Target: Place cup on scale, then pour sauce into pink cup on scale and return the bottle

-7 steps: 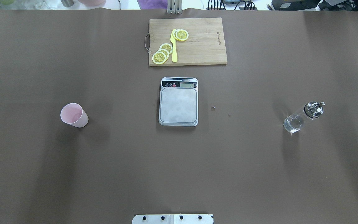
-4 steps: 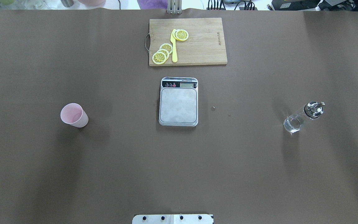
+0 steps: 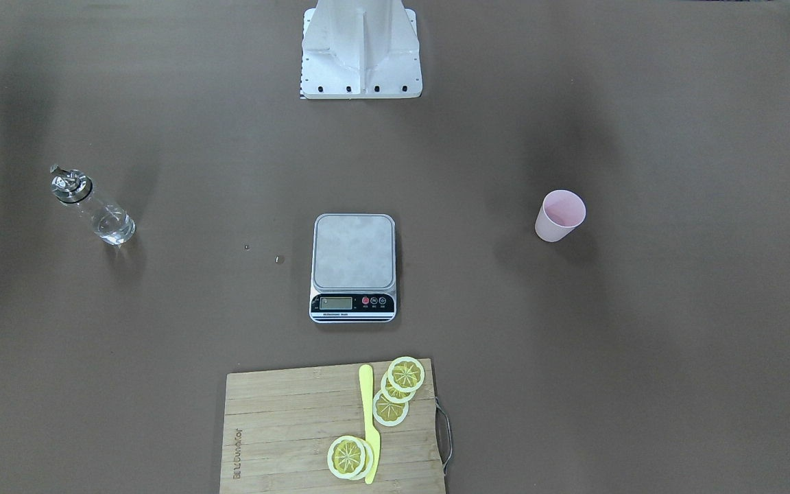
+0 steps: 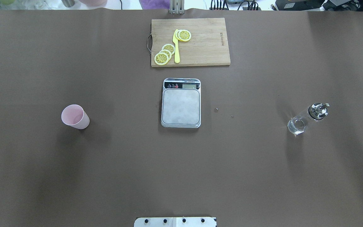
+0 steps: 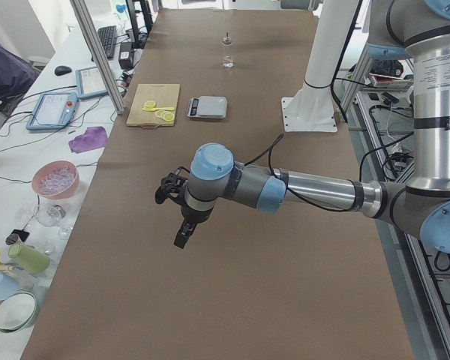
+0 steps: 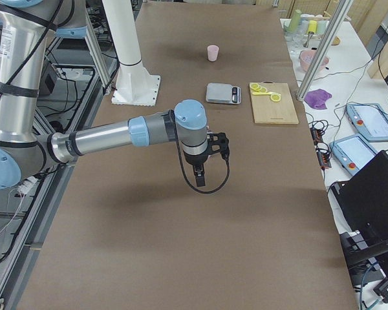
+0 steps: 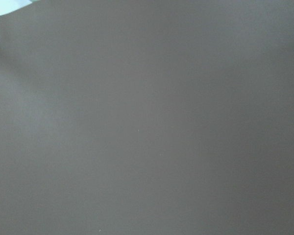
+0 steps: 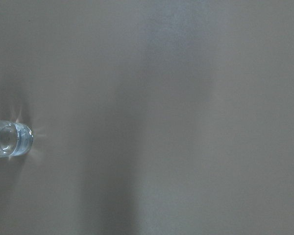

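Exterior side views: left end effector (image 5: 181,241) and right end effector (image 6: 201,183) above table (image 5: 285,300); cannot tell how open.

The overhead view looks steeply down on the desk (image 4: 43,173) from behind the robot, the base plate (image 4: 175,222) at its bottom edge. The front-facing view looks down from the opposite side, that plate at its top; both share the scale (image 4: 181,105) and cutting board (image 4: 203,47), turned end for end. Two side views look along the desk from its ends, high and far back. Each wrist camera sits close over bare desk; the right one catches the bottle (image 8: 10,140) at its left edge.
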Tool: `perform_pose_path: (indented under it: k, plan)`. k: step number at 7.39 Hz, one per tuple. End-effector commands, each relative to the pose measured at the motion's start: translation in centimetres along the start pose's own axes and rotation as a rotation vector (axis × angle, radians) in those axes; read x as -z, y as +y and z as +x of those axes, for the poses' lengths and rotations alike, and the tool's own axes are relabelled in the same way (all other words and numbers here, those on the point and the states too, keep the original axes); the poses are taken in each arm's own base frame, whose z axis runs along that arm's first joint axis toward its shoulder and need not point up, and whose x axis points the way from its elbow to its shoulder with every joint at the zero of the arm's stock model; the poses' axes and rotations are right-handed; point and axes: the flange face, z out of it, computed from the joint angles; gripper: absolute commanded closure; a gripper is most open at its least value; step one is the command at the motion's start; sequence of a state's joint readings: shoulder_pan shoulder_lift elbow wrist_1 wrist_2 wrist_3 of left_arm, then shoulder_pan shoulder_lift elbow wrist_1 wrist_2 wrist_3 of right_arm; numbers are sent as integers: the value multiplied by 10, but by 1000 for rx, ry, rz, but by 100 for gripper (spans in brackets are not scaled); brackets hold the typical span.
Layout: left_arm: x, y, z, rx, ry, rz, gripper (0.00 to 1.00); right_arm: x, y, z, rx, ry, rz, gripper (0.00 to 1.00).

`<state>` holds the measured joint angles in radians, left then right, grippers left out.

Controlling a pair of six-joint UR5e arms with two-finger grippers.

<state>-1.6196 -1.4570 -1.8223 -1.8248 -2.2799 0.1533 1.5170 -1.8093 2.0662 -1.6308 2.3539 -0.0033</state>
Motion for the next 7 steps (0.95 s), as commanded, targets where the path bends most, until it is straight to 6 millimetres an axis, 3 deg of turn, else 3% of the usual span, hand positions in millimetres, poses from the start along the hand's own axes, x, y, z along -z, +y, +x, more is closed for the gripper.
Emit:
perform_pose_path:
  k: [1,3,5,6,7]
  plan:
    - [5,-6,5,-79,-15,80,2,2,-3,-3,25,-1,17,0]
    - [-5,-5,17,-101,12,84,1,-9,-4,5,52,-4,57,0]
    - [-31,-19,57,24,102,45,1,-15,-3,4,-14,-10,43,0]
    - [-32,-20,75,45,187,71,1,-20,-4,-2,-66,-23,33,0]
    - [-31,-7,84,93,245,85,1,-25,-1,-9,-81,-35,42,0]
